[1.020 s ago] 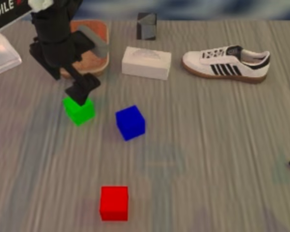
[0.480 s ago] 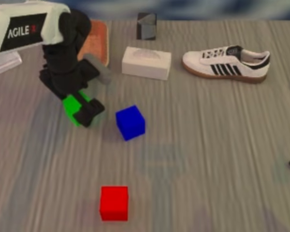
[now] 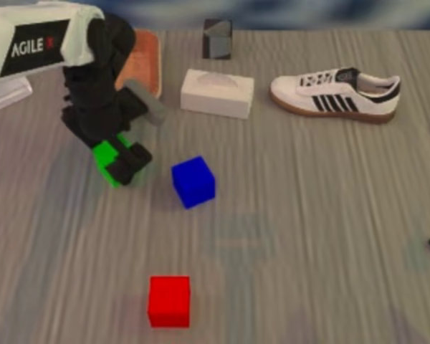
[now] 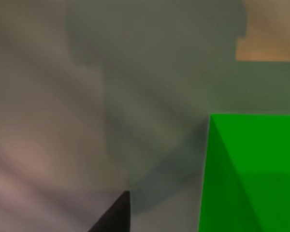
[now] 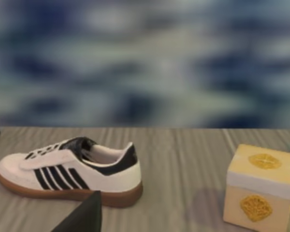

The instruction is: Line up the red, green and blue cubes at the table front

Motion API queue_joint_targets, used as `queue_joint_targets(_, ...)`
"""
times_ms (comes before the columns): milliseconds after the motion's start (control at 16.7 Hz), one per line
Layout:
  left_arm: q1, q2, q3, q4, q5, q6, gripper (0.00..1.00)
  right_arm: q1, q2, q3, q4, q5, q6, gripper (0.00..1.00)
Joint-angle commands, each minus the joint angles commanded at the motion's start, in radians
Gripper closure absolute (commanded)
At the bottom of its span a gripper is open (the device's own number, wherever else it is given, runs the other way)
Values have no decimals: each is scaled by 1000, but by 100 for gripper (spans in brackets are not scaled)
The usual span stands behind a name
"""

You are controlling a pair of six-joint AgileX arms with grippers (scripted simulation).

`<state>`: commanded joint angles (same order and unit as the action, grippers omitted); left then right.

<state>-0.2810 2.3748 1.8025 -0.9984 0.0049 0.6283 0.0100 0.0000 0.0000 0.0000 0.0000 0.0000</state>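
- The left hand (image 3: 118, 159) is sitting lower over the green cube (image 3: 107, 156) than a second ago, its dark fingers (image 3: 135, 159) now straddling the cube and drawing closer than half a second ago; whether they are already gripping it, I cannot tell.
- The green cube is lying on the table (image 3: 308, 215), between the fingers, unmoved.
- The blue cube (image 3: 193, 181) is resting just beside the hand, the red cube (image 3: 168, 301) well apart from it toward the table front; both unchanged.
- The right hand is barely showing at the table's right edge.
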Motion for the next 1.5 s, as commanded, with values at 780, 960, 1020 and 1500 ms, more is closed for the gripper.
queue_joint_targets(780, 0, 0, 0, 0, 0, 0, 100, 0, 0, 0, 0, 0, 0, 0)
queue_joint_targets(960, 0, 0, 0, 0, 0, 0, 100, 0, 0, 0, 0, 0, 0, 0)
queue_joint_targets(1020, 1, -5, 0, -3, 2, 0, 100, 0, 0, 0, 0, 0, 0, 0)
queue_joint_targets(1500, 18, -58, 145, -208, 1, -1, 100, 0, 0, 0, 0, 0, 0, 0)
